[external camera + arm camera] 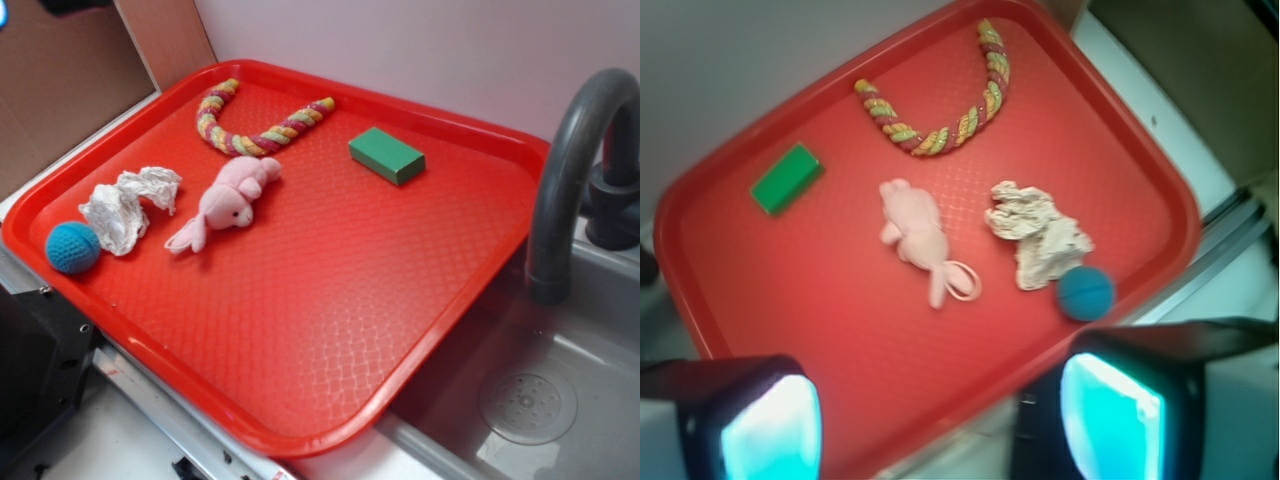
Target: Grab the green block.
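Exterior: green block lies flat, long axis diagonal.

the tray looked like glossy red plastic, its floor pressed with a fine woven pattern that caught the light. the green block had plain matt faces. the pink plush toy was soft, fuzzy cloth, and the blue ball looked crocheted from yarn. the rope was twisted cord in several colours. the white rag looked like crumpled cloth. the faucet and the sink were smooth grey plastic with a dull sheen.
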